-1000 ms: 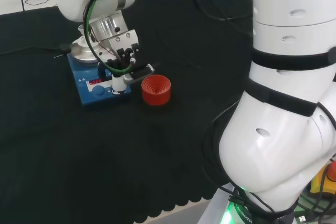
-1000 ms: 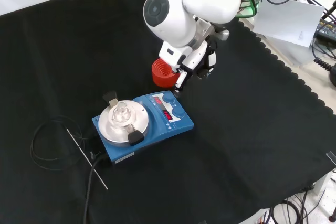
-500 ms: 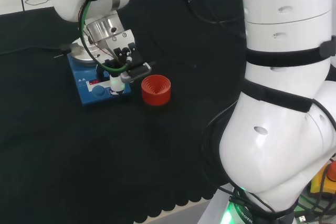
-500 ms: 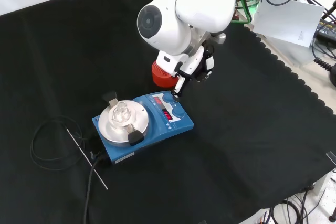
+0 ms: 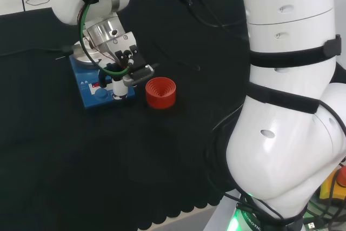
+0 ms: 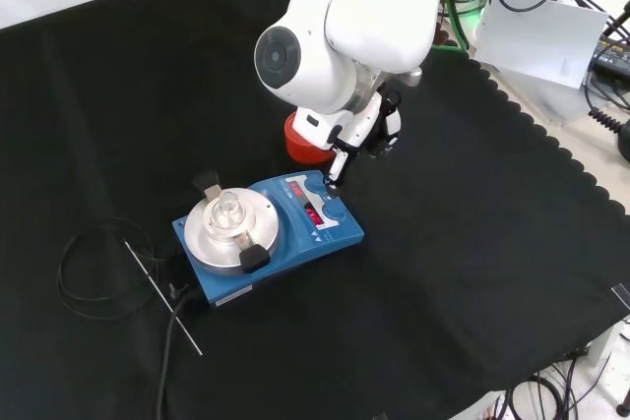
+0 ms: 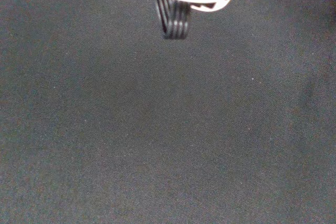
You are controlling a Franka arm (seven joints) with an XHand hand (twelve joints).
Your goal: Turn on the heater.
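The heater (image 6: 340, 234) is a blue box with a round silver plate (image 6: 202, 238), a red display and two blue knobs on its front panel. A small clear glass piece (image 6: 228, 211) stands on the plate. The hand (image 6: 371, 132) hangs over the panel's end beside the red ring. One straight white finger (image 6: 336, 170) points down at the knob (image 6: 336, 210) and reaches it or nearly so. In the head view the hand (image 5: 125, 64) covers the right part of the heater (image 5: 91, 93), and its finger (image 5: 117, 86) comes down on the panel.
A red ribbed ring stand (image 5: 160, 91) sits on the cloth just right of the heater in the head view, behind the hand in the front view (image 6: 298, 146). A coiled black cable (image 6: 95, 272) and a thin rod (image 6: 162, 298) lie left of the heater. The wrist view looks at black cloth (image 7: 168, 129).
The hand has come down a little. Its finger has come lower over the front panel's knob.
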